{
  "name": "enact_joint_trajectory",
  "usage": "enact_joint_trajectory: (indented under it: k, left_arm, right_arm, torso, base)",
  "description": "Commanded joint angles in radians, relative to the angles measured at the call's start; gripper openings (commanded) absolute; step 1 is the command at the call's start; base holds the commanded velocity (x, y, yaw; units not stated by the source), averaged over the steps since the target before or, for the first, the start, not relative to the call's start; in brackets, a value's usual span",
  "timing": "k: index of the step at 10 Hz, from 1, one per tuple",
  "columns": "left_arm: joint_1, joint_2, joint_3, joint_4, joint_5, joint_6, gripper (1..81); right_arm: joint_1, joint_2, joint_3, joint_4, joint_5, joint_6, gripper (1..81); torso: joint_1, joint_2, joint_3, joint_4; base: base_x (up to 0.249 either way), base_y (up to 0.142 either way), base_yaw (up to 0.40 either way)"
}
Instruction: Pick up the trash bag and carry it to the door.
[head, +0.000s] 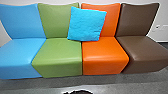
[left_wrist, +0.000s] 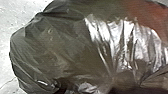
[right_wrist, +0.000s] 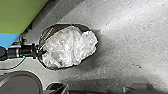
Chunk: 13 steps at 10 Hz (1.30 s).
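The black, glossy plastic trash bag (right_wrist: 70, 47) is in front of the green padded leather-look seat (head: 58, 51), apart from it; the left gripper (right_wrist: 41, 51) looks clenched on its edge, folds gathering there, probably so that loose plastic bears the load; the right gripper's state I cannot tell. A turquoise square cushion (head: 87, 24) leans across the green seat's back and its orange padded neighbour (head: 103, 53), likely propped for a sitter; the light-blue padded seat (head: 21, 52) adjoins the green one's other side; the brown padded seat (head: 142, 50) stands beyond the orange. Count: one bag; one cushion; four seats.
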Motion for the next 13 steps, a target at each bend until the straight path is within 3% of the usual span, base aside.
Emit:
enact_joint_trajectory:
  k: [1, 6, 7, 13]
  left_arm:
    - [-0.102, 0.019, -0.010, -0.012, 0.061, -0.004, 81.1]
    - [-0.087, 0.027, -0.019, -0.012, 0.061, -0.001, 81.1]
    - [-0.079, 0.027, -0.019, -0.012, 0.059, 0.001, 81.1]
    - [-0.051, 0.004, -0.019, -0.018, 0.059, 0.002, 81.1]
  right_arm:
    - [0.063, -0.058, 0.028, 0.017, -0.047, 0.000, 81.1]
    - [0.063, -0.056, 0.030, 0.017, -0.047, 0.000, 81.1]
    - [0.065, -0.056, 0.028, 0.017, -0.047, 0.000, 81.1]
    - [0.062, -0.055, 0.028, 0.020, -0.047, 0.000, 81.1]
  torso:
    - [0.063, -0.098, 0.000, 0.000]
    - [0.178, -0.285, -0.004, 0.000]
    - [0.137, -0.224, -0.004, 0.000]
    - [0.159, -0.262, -0.004, 0.000]
  base:
    - [0.000, 0.000, 0.000]
    - [0.000, 0.000, 0.000]
    - [0.000, 0.000, 0.000]
    - [0.000, 0.000, 0.000]
